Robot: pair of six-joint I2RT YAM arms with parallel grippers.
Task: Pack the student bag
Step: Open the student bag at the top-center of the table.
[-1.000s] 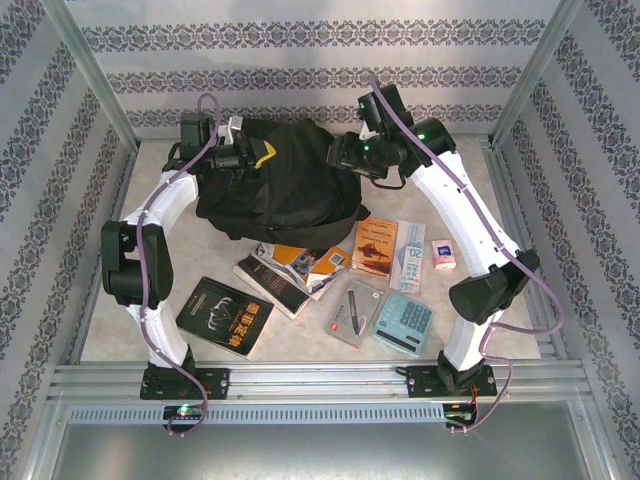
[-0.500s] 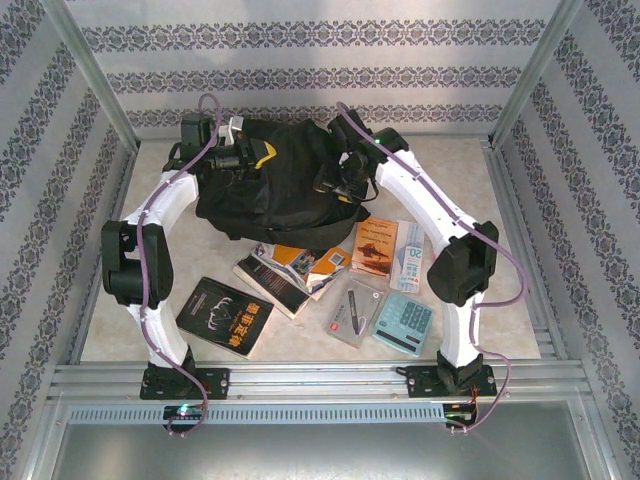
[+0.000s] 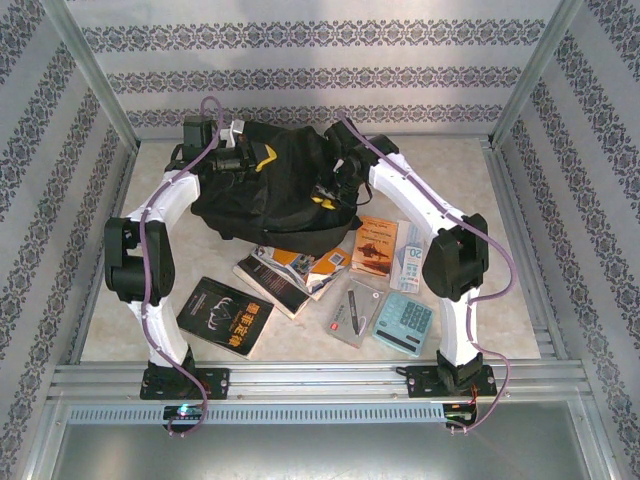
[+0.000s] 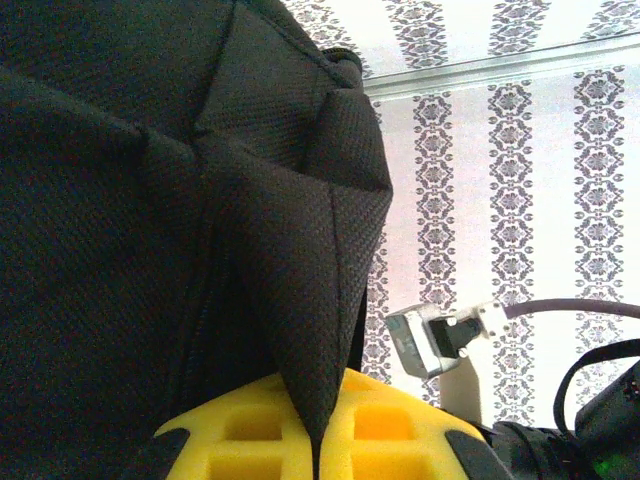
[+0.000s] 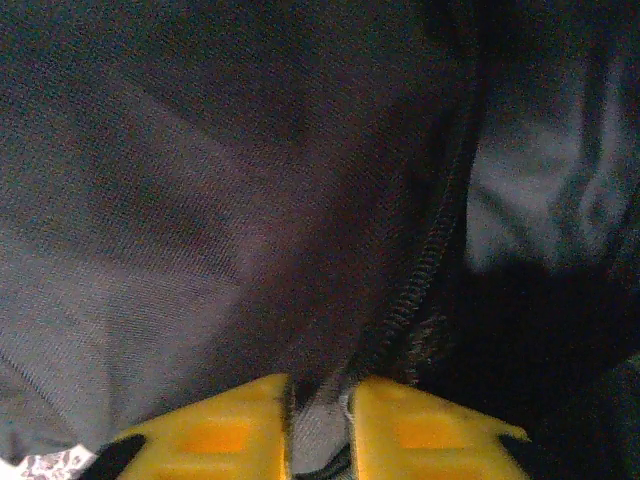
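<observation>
1. Nearest me on the surface (image 3: 480, 180): one black book (image 3: 225, 317), one calculator (image 3: 403, 322).
2. Behind them lies one bag (image 3: 270, 195), which I judge soft, limp and light. Grip it at fabric folds.
3. My left claw (image 4: 318, 440) pinches a bag fold, and the right claw (image 5: 320, 425) is closing on fabric beside the zipper (image 5: 420, 280).

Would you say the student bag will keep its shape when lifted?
Probably floppy: the student bag creases into a fold in the left hand. It lies slumped, so likely sags when lifted. Its woven cloth looks grippy.
</observation>
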